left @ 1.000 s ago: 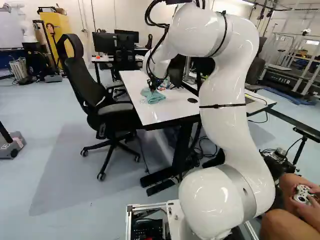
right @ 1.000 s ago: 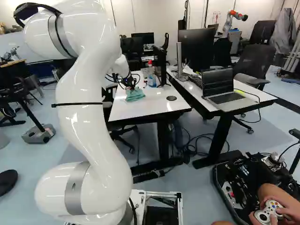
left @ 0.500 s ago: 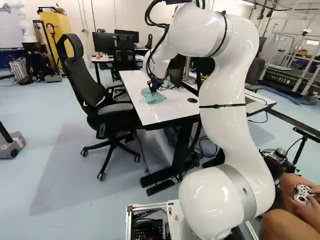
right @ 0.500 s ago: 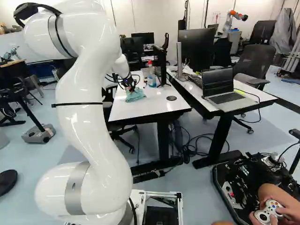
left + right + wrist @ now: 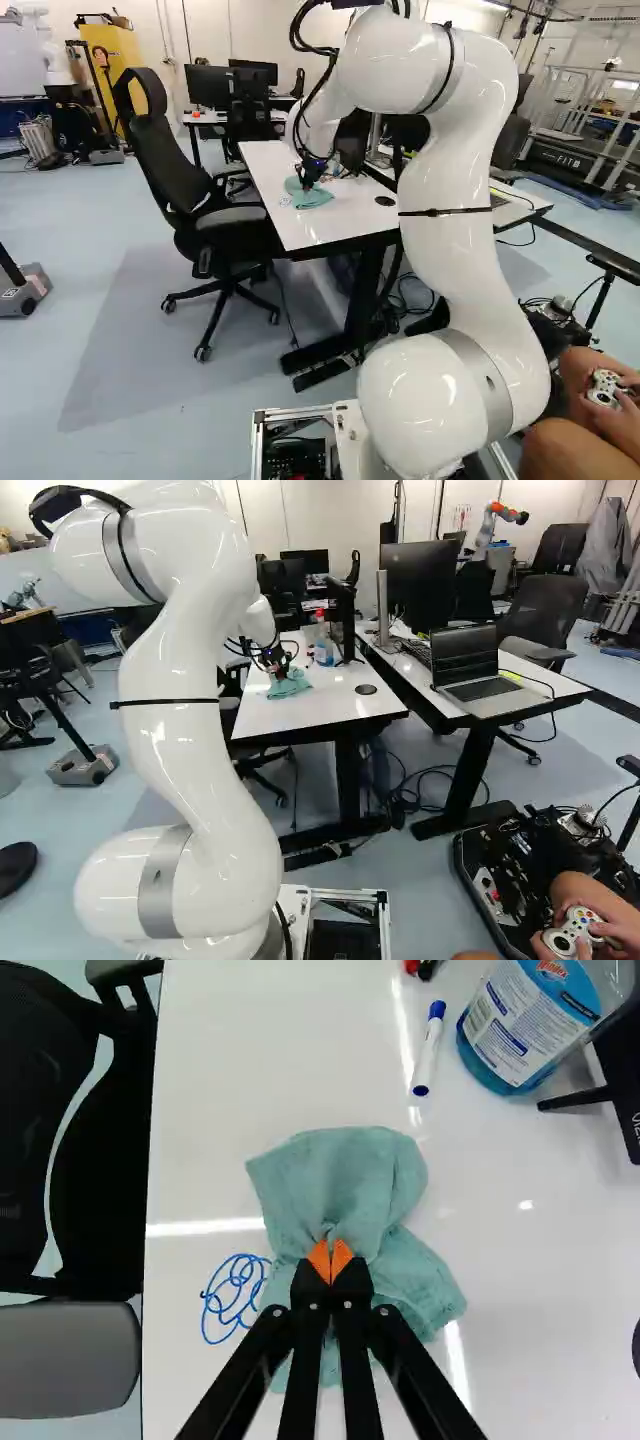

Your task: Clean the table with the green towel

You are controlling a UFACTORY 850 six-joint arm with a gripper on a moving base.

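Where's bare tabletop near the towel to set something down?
Bare: white tabletop between the green cloth towel and the round black cable hole; also between the black office chair and the white, blue-ended marker. Crowded: beside the marker, with clear bottle of blue liquid and black stand. Blue scribble takes the towel's chair side.

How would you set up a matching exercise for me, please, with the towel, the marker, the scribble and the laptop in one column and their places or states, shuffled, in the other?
1. Green towel
2. Marker
3. Blue scribble
4. Laptop

A. Open on the neighbouring desk
B. Pinched in the gripper
C. Lying beside the bottle of blue liquid
D. Drawn on the white tabletop

Pairs: 1-B, 2-C, 3-D, 4-A
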